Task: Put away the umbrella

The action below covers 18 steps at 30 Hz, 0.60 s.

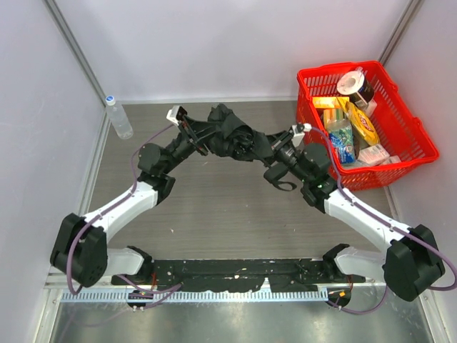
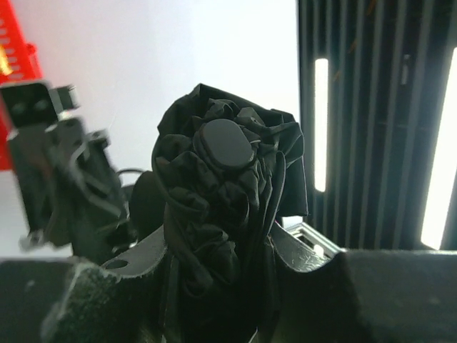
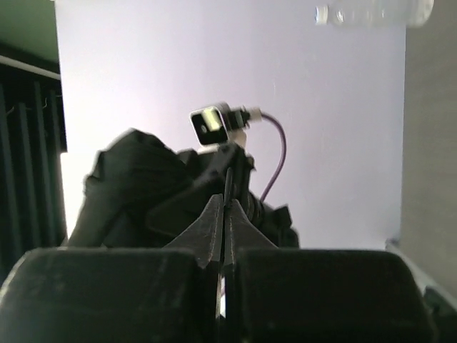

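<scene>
The umbrella [image 1: 239, 139] is a crumpled black bundle held above the table between my two arms. My left gripper [image 1: 208, 136] is shut on it. In the left wrist view the folded fabric [image 2: 221, 186] with its round cap fills the gap between the fingers [image 2: 303, 250]. My right gripper [image 1: 277, 148] is shut on a thin black strip [image 3: 228, 187] at the bundle's right end, and the bundle [image 3: 128, 186] shows beyond its pressed tips [image 3: 226, 214]. A black loop [image 1: 285, 186] hangs under the right gripper.
A red basket [image 1: 421, 143] full of groceries stands at the far right. A clear water bottle [image 1: 118, 118] stands at the far left by the wall. White walls close the back and sides. The arm bases sit at the near edge.
</scene>
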Each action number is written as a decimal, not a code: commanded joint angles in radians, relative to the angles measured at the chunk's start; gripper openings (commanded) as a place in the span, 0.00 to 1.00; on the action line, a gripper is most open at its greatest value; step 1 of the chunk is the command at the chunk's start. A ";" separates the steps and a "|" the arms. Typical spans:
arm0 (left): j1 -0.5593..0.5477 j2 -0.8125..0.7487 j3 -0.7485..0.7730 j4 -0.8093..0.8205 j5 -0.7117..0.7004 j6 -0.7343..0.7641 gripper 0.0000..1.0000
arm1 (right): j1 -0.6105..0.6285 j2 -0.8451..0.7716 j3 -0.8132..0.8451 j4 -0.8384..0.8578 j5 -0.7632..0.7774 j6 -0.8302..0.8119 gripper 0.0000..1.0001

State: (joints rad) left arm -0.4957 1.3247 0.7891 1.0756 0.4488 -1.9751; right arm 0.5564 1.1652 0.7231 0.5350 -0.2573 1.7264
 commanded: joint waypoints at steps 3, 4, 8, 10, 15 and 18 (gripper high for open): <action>-0.001 -0.146 0.010 -0.318 0.142 0.074 0.00 | -0.072 -0.022 -0.022 0.170 0.047 -0.263 0.01; -0.001 -0.165 0.019 -0.394 0.154 0.099 0.00 | -0.082 -0.021 -0.028 0.181 0.037 -0.296 0.01; -0.003 -0.243 0.088 -0.809 0.145 0.329 0.00 | -0.084 -0.042 0.030 0.166 0.033 -0.515 0.01; -0.003 -0.251 0.117 -0.957 0.133 0.410 0.00 | -0.087 -0.047 0.068 0.145 0.036 -0.596 0.01; -0.009 -0.260 0.090 -1.103 0.094 0.516 0.00 | -0.118 -0.009 0.134 0.212 -0.016 -0.681 0.01; -0.012 -0.275 0.091 -1.261 0.025 0.582 0.00 | -0.118 0.001 0.164 0.207 -0.025 -0.740 0.01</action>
State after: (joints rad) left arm -0.4984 1.0958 0.8547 0.1066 0.5014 -1.5539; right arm 0.4721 1.1633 0.7921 0.6205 -0.3256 1.1191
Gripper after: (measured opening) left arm 0.348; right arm 0.031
